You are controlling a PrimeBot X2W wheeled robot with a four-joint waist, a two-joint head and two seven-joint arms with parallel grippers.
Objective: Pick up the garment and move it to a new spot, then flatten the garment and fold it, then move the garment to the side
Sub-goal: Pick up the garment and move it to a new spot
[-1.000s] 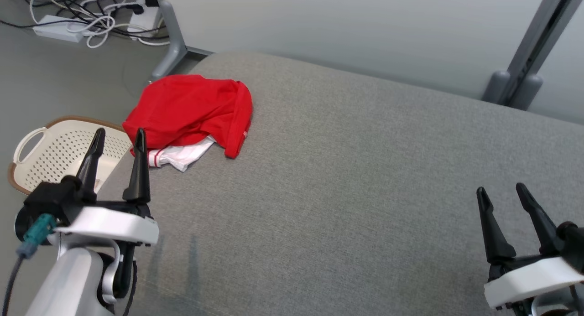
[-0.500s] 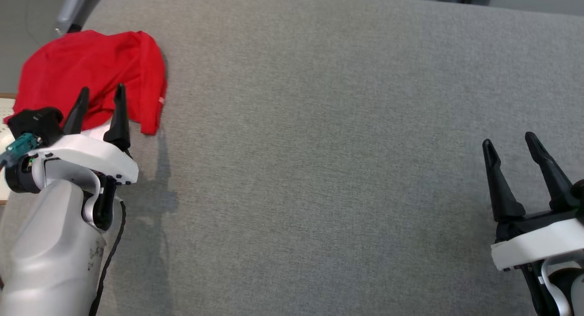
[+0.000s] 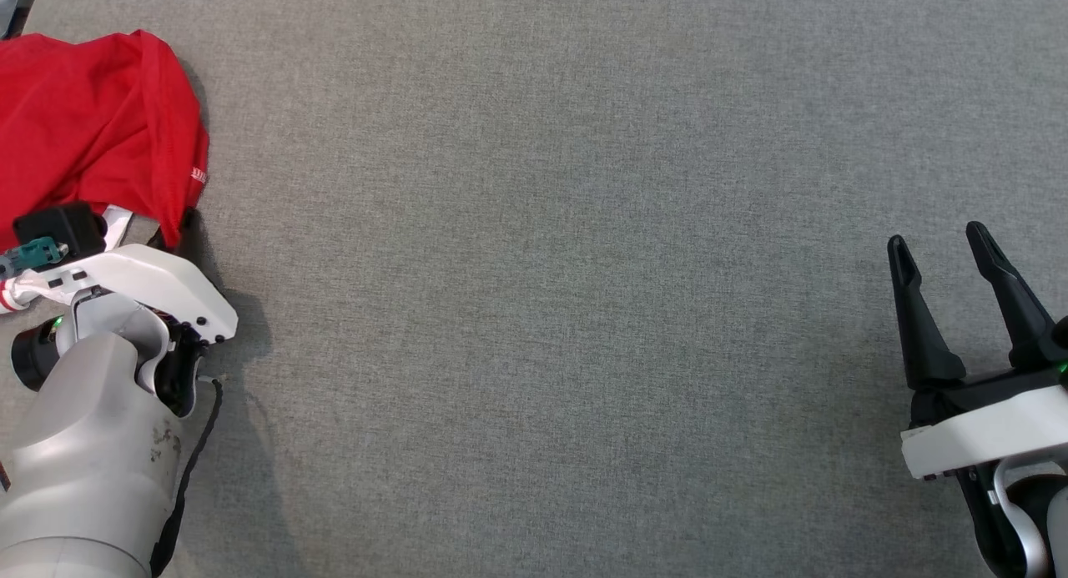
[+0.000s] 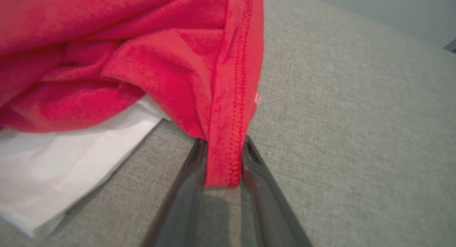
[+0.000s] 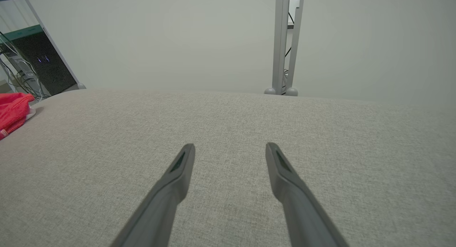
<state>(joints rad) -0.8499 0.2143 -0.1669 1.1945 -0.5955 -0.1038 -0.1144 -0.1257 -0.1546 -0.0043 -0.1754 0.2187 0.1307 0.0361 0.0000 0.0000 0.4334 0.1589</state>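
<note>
The garment (image 3: 83,119) is a crumpled red shirt with a white part (image 4: 71,158) underneath. It lies at the far left of the grey cushion (image 3: 542,269). In the left wrist view my left gripper (image 4: 222,143) has its two fingers pressed against either side of the stitched red hem (image 4: 228,97) at the garment's near corner. In the head view the white wrist housing (image 3: 142,278) covers those fingers. My right gripper (image 3: 939,236) hovers open at the lower right, far from the garment, with nothing between its fingers (image 5: 178,168). The garment's edge (image 5: 12,109) shows far left in the right wrist view.
The grey cushion stretches wide between the two arms. Beyond its far edge stand a pale wall and a grey metal post (image 5: 285,44). A dark rack with cables (image 5: 39,61) stands at the far left.
The head camera has tilted down, so the whole picture shifted. My left gripper has gone forward onto the garment's near corner and its fingers have closed in on the hem. The right gripper stays open.
</note>
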